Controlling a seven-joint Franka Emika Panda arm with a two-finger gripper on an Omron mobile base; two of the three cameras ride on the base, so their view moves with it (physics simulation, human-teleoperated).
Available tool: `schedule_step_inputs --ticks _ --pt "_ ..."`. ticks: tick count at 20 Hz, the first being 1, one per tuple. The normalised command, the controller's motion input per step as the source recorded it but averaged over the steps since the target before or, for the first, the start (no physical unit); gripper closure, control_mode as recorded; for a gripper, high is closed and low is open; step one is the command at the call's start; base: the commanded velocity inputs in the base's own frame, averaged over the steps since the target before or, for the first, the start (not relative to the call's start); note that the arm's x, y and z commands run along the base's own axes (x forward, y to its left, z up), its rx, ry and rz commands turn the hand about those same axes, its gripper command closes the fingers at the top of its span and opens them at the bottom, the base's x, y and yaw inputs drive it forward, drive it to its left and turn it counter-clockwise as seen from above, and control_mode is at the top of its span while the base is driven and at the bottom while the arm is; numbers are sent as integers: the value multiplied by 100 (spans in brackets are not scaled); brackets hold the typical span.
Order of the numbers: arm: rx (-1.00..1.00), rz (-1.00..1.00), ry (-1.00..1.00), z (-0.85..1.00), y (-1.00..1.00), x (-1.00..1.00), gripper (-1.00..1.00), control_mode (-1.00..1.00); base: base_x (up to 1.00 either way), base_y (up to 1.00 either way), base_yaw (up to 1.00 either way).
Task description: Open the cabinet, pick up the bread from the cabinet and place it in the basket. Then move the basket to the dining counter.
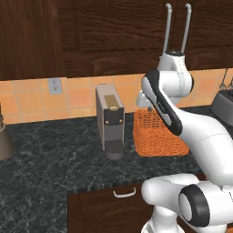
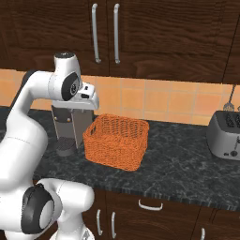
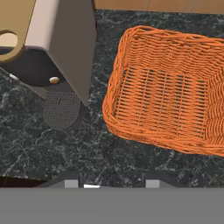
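One coffee machine (image 2: pixel 65 129) | just beside basket (image 2: pixel 117 139) | toaster (image 2: pixel 226 135) well apart

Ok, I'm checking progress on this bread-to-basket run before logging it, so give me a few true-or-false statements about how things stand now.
1. The dark brown wood wall cabinet has its doors shut. True.
2. A round tan bread roll lies in the orange woven wicker basket. False: the basket is empty in the hand view.
3. The basket stands on the black speckled granite counter, beside the grey coffee machine. True.
4. The silver toaster touches the basket. False: bare counter lies between them.
5. The gripper is clamped on the basket's rim. False: it hangs above the counter, holding nothing.
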Motion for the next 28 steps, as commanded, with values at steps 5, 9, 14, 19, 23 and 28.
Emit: schedule_step_inputs --ticks 5,9,14,19,23,28 --pt "-11 0 -8 12 -2 0 -100 -100 0 0 0" --pt "-19 -3 -33 83 0 0 -100 -100 0 0 0" --pt "-13 -1 -41 100 -11 -3 -100 -100 0 0 0" --pt "-1 0 -31 96 -16 0 -100 -100 0 0 0" --pt "9 0 -20 52 -18 14 -100 -100 0 0 0" --pt "7 1 -18 13 -23 46 -100 -100 0 0 0"
